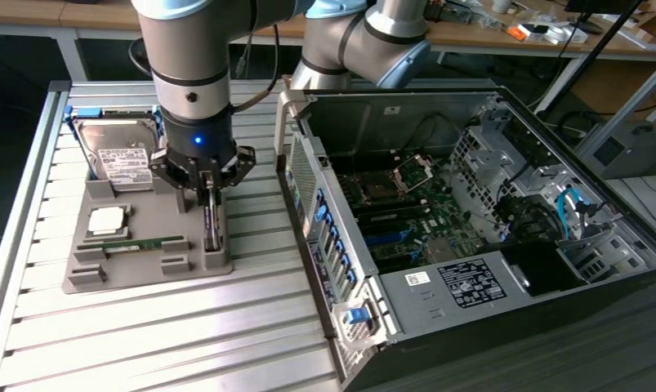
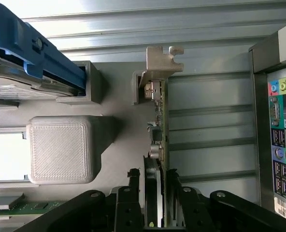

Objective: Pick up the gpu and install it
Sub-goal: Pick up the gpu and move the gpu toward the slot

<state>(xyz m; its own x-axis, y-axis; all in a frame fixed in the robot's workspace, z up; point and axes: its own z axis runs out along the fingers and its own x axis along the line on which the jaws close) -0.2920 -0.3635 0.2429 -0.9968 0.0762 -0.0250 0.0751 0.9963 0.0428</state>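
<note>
**Exterior view:** the black gripper [image 1: 206, 194] covers the far end of the gpu [image 1: 211, 229], a thin dark card on edge in the grey moulded tray [image 1: 131, 273]. Print on the white label [image 1: 470, 280] of the open computer case [image 1: 415, 122] is too small to read. **Wrist view:** one end of the gpu [image 2: 161, 116] vanishes behind the gripper [image 2: 152, 178]. The blue-framed silver hard drive [image 2: 32, 53] and the green RAM stick [image 2: 27, 208] are cut off by the picture's edge.

The arm [image 1: 194, 65] stands vertical below a bent elbow, its wrist straight, with a blue light glowing on the lower section. The gripper [image 1: 207, 196] points straight down.
</note>
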